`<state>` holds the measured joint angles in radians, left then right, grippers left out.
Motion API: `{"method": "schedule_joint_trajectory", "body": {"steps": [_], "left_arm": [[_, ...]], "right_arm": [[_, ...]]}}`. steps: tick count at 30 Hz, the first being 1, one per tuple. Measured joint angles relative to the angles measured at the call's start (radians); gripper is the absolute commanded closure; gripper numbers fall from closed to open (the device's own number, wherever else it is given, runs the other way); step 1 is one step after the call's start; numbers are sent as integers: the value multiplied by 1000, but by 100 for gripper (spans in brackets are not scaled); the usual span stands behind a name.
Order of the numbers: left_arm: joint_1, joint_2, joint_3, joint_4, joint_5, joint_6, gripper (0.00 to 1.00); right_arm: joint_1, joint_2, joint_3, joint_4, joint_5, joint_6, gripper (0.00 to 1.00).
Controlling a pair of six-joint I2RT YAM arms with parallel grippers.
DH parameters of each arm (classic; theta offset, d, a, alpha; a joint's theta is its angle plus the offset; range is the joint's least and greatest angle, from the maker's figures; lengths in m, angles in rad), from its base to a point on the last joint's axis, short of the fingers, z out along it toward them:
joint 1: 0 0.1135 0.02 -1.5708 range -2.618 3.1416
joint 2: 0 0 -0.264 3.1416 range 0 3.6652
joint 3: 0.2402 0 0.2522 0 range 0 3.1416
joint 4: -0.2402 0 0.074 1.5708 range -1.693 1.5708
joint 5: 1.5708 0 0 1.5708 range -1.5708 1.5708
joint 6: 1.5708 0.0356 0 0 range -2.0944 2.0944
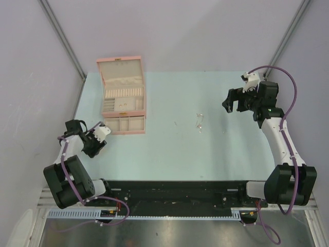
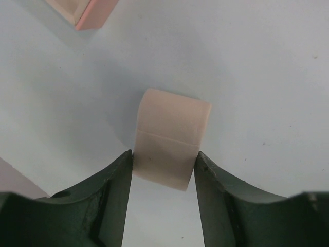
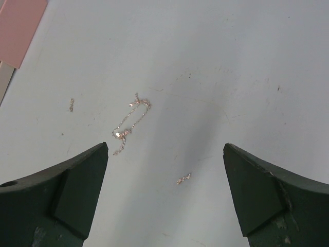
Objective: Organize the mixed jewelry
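The mixed jewelry lies loose on the pale blue table: a thin rose-gold chain [image 3: 131,118] and two tiny bits [image 3: 183,179] [image 3: 71,105], seen from above as specks [image 1: 199,121] mid-table. My right gripper [image 3: 165,146] hangs open above them, empty, at the far right [image 1: 232,101]. My left gripper [image 2: 163,154] is near the front left [image 1: 98,138], with both fingertips pressed against the sides of a small tan block [image 2: 172,136]. In the top view the arm hides that block.
An open pink jewelry box [image 1: 122,98] with its lid raised and several compartments stands at the back left; its corner [image 2: 90,13] shows just beyond the left gripper, and its edge [image 3: 20,28] shows in the right wrist view. The table [image 1: 169,159] ends at the arm bases.
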<state>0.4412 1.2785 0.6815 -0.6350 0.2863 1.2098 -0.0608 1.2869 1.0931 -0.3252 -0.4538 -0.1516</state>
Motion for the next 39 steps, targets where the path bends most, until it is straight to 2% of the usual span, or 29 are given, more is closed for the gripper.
{"method": "schedule_joint_trajectory", "body": {"steps": [8, 11, 14, 17, 21, 27, 32, 39], "left_arm": [[1, -8, 39, -63, 58, -56, 63], [1, -36, 55, -88, 80, -87, 73], [1, -56, 85, -132, 113, -124, 94], [-4, -57, 146, -179, 150, -180, 99], [-54, -57, 253, -200, 185, -312, 100], [-280, -28, 373, -180, 174, -537, 100], [-425, 86, 535, -173, 124, -713, 100], [-526, 287, 805, -172, 66, -893, 100]], "right_arm": [[-2, 8, 0, 0, 0, 0, 0], [-2, 15, 0, 0, 0, 0, 0], [-2, 18, 0, 0, 0, 0, 0], [-2, 20, 0, 0, 0, 0, 0], [-2, 27, 0, 0, 0, 0, 0], [-2, 41, 0, 0, 1, 0, 0], [-1, 56, 0, 0, 9, 0, 0], [0, 64, 0, 0, 31, 0, 0]]}}
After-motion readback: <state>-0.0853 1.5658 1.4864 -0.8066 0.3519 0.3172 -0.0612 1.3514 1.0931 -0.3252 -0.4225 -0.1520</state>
